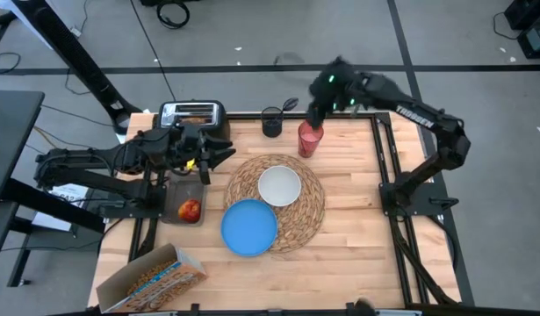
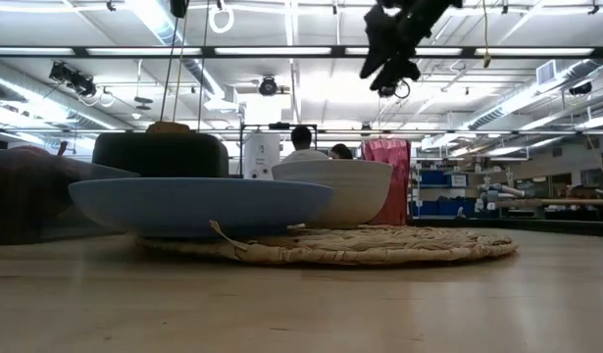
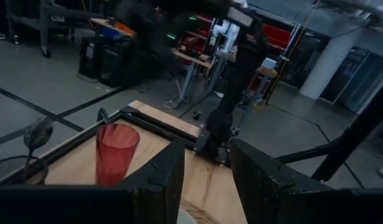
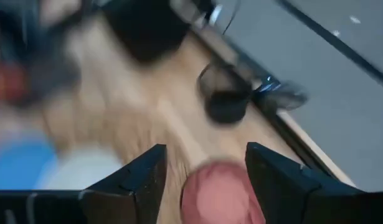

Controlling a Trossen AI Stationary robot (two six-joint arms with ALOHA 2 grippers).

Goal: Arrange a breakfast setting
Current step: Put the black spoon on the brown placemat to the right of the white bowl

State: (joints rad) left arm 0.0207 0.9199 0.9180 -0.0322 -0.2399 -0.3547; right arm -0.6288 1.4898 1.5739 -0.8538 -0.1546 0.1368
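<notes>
High view | right end effector (image 1: 315,107) above red cup (image 1: 310,139) | fingers apart

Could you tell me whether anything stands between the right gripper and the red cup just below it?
Nothing visible does. The right gripper hangs directly above the red cup, fingers apart, with only open air between them. The dark holder stands beside the cup, toward the toaster, and the white bowl sits apart on the woven placemat.

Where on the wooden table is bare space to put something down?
Bare wood lies right of the round straw placemat and along the near edge beside the cereal box. The back-left corner, around the toaster and left hand, is crowded.
</notes>
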